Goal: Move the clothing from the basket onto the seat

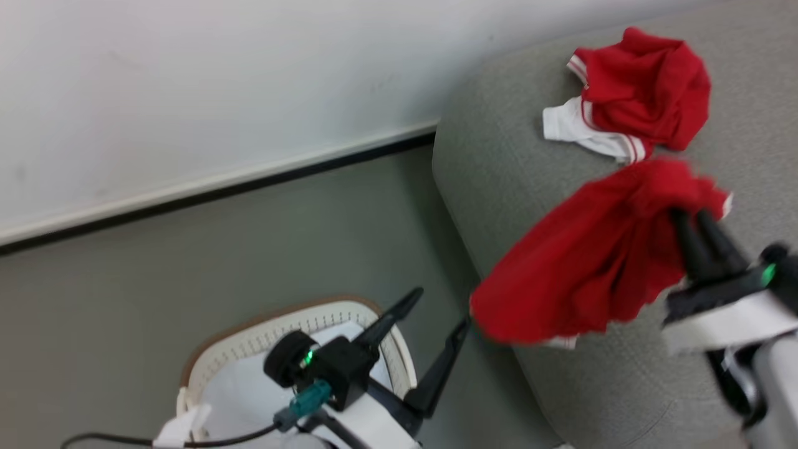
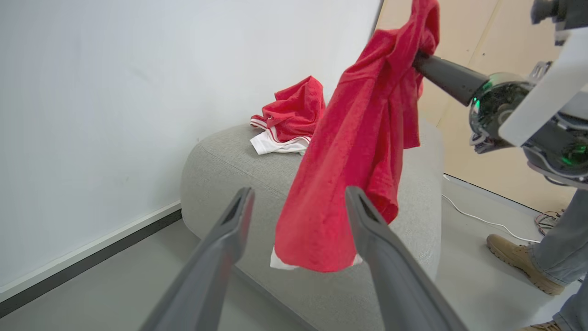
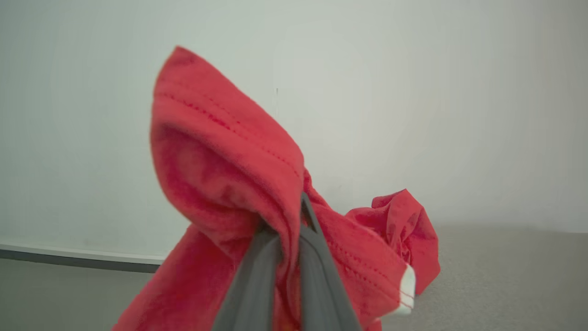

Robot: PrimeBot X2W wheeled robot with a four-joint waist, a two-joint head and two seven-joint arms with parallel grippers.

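My right gripper point(image 1: 686, 215) is shut on a bunched fold of a red garment point(image 1: 592, 274), which hangs in the air over the front left edge of the grey seat point(image 1: 499, 156). In the right wrist view the fingers point(image 3: 257, 271) pinch the red cloth point(image 3: 220, 174). A second red garment point(image 1: 642, 93) with white striped trim lies crumpled farther back on the seat. My left gripper point(image 1: 441, 308) stands open over the right rim of the cream basket point(image 1: 280, 324). In the left wrist view it point(image 2: 299, 192) points at the hanging garment point(image 2: 358, 138) without touching it.
A white wall with a dark baseboard point(image 1: 218, 187) runs behind the grey floor point(image 1: 187, 262). A person's tan shoe point(image 2: 519, 262) and trouser leg stand on the floor beyond the seat, near a white cable point(image 2: 477, 218).
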